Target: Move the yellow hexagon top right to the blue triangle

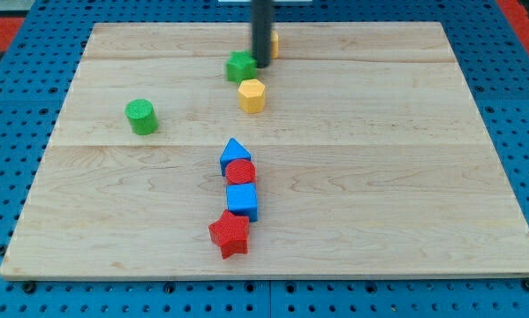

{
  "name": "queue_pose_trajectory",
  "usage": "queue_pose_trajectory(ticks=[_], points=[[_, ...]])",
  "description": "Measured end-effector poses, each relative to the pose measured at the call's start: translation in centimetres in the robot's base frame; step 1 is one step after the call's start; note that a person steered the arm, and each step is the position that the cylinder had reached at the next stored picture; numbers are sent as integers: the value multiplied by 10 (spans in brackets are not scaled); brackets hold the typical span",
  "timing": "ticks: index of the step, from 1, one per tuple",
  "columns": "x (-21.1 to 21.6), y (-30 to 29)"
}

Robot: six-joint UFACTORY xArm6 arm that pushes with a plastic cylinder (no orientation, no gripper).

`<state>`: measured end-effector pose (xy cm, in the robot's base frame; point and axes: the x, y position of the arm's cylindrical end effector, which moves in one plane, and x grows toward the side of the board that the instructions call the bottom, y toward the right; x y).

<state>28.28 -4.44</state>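
The yellow hexagon [252, 94] lies above the board's middle. The blue triangle [234, 154] sits below it and slightly to the view's left, at the top of a column of blocks. My tip [261, 63] is just above the yellow hexagon, touching or nearly touching the right side of a green star [241, 66]. A second yellow block [273, 43] is partly hidden behind the rod.
Below the blue triangle run a red cylinder [240, 171], a blue cube [242, 200] and a red star [229, 233]. A green cylinder [141, 116] stands at the view's left. The wooden board [405, 177] lies on a blue pegboard.
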Motion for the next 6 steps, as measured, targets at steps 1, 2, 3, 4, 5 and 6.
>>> queue_pose_trajectory(ticks=[1, 2, 3, 4, 5, 6], points=[[43, -98], [86, -128], [60, -30], [99, 68], [171, 131], [233, 111]])
